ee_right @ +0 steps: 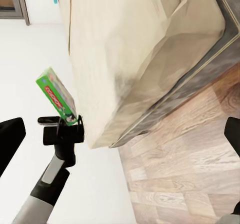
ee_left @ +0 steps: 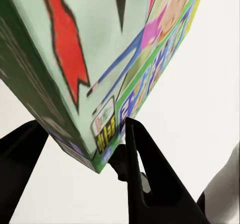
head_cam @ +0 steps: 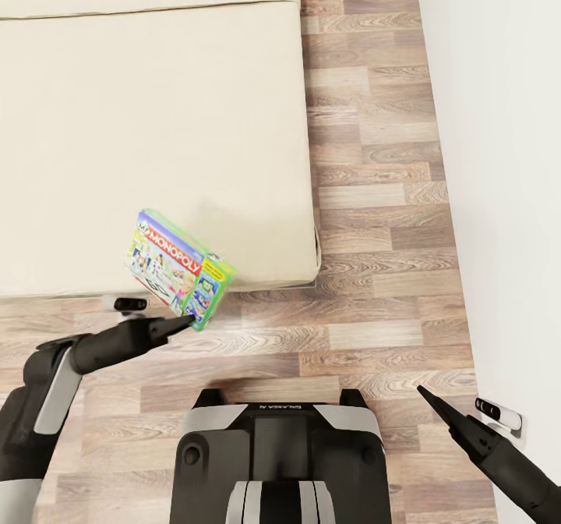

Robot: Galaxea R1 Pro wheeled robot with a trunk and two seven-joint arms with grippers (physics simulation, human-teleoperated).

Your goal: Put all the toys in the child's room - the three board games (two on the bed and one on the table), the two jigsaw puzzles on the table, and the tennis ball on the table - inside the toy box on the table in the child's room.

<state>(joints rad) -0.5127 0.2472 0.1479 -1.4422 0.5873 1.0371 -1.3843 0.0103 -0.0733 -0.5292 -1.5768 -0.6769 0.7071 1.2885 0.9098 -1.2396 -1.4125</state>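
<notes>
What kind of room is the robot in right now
Most likely a bedroom, probably a child's. A low bed with a beige mattress takes up much of the head view, over a wood-plank floor beside a white wall. The left gripper holds a green-edged Monopoly box.

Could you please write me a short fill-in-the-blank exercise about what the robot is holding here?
1. The left tool is shut on a game box lettered ____.
2. The box's edge is coloured ____.
3. Beyond the box lies a beige ____.
4. The right tool hangs over the wooden ____.

Missing words: MONOPOLY; green; bed; floor
</notes>
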